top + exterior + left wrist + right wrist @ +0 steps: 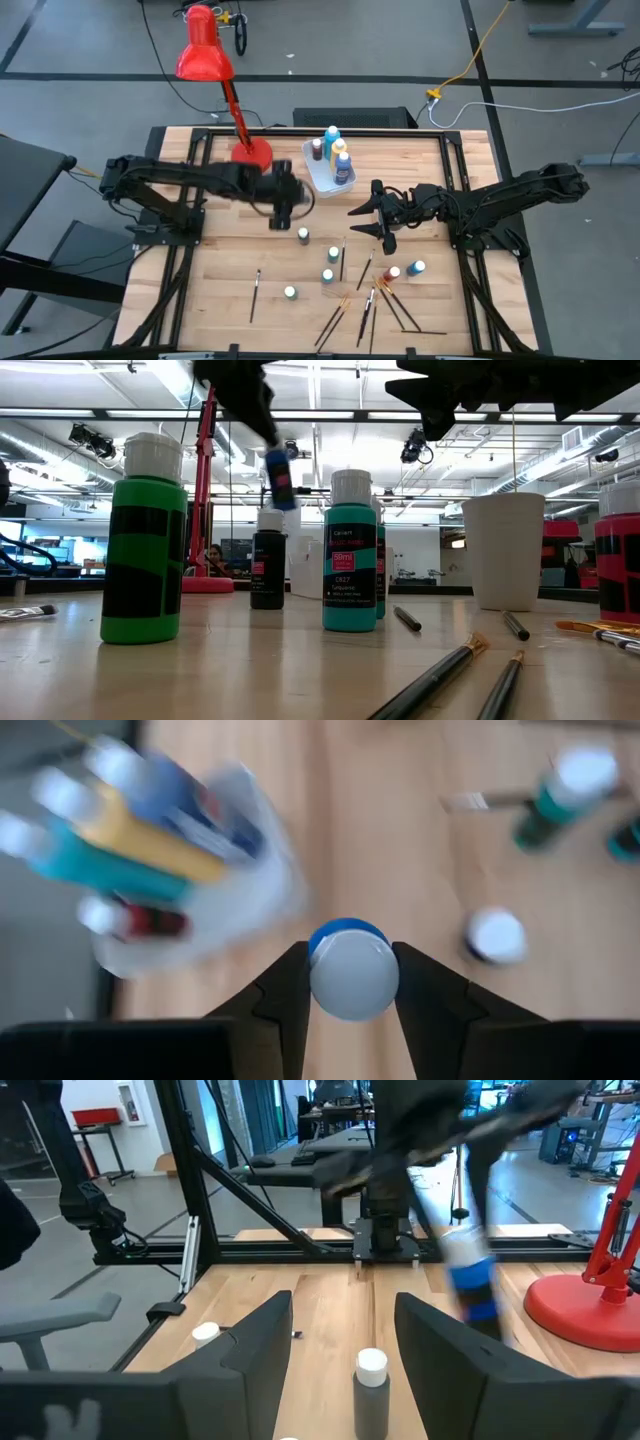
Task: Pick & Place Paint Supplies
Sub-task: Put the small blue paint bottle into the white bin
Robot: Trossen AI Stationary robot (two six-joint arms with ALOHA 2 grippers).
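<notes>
My left gripper [283, 212] is shut on a blue white-capped paint bottle [280, 476] above the table's middle, near the white tub [318, 178]. The tub holds several bottles [338, 157]. My right gripper [368, 228] hovers open to the right of it, touching nothing. More bottles stand upright on the table: teal ones [330, 264], a green one [143, 550], a dark one [267, 560] and a dark red one [392, 272]. Several brushes [370, 300] lie flat near the table's near edge. My left gripper pinches the blue bottle at its white cap [352, 978], one finger [285, 1000] on each side, coming from above and pointing down. The bottle is lifted clear and hangs tilted below the fingers [280, 476].
A red desk lamp [205, 55] stands on its base [251, 153] at the far edge, left of the tub. A white cup [503, 550] shows in the low view. Bare wood lies on the table's left part [215, 270].
</notes>
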